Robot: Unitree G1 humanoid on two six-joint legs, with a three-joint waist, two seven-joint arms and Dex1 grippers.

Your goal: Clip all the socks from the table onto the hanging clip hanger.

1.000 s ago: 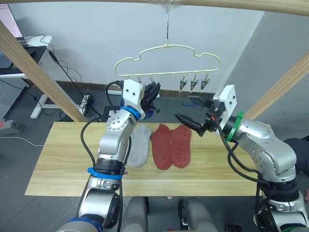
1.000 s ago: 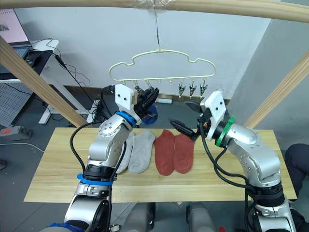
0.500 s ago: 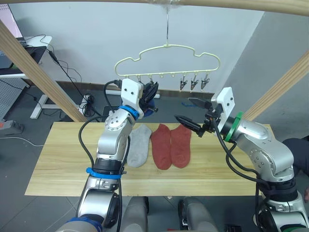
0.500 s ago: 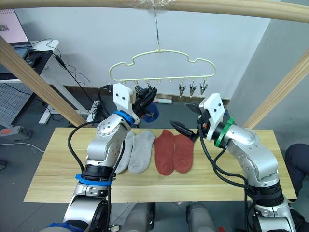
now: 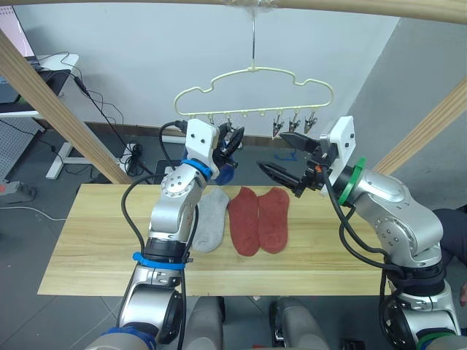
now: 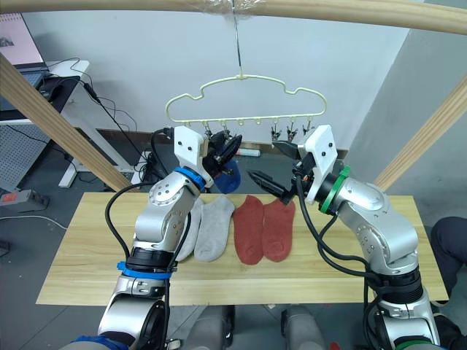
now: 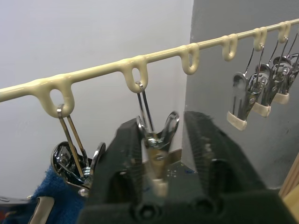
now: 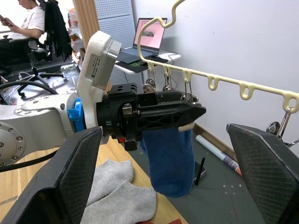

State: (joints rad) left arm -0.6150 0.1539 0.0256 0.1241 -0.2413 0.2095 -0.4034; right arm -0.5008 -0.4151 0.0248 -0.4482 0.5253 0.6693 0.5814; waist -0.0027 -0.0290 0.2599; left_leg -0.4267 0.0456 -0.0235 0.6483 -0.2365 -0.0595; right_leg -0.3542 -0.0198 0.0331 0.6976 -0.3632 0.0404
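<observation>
Thin pale-yellow wire clip hanger [image 5: 254, 91] with wavy top hangs by its slim hook from the thick wooden pole [image 5: 233, 4] above the far edge of the table. Row of small metal clips under its bar.

One blue fabric ankle sock [image 8: 168, 158] hangs from a clip near the left end of the bar, toe down. Judged done: one sock clipped. A second blue sock cannot be made out.

On the wide light-plank wooden table [image 5: 95, 240]: two light grey ankle socks [image 6: 208, 227] side by side, partly hidden behind the left forearm, and just beside them to the right two rust red ankle socks [image 5: 258, 219], touching each other. Four socks left lying flat, none gripped.

Left gripper [image 7: 159, 154]: raised to the bar, its black fingers [image 7: 119, 154] partly open around a metal clip [image 7: 156, 135], the one next to the clip with the blue sock. Judged not to be squeezing that clip open.

Right gripper [image 5: 281, 153]: held up in the air beside the hanger, above the red socks, jaws spread wide, nothing in them.

Progress: early. At least four socks to go; three clips [image 5: 293, 122] at the right end of the bar are free
</observation>
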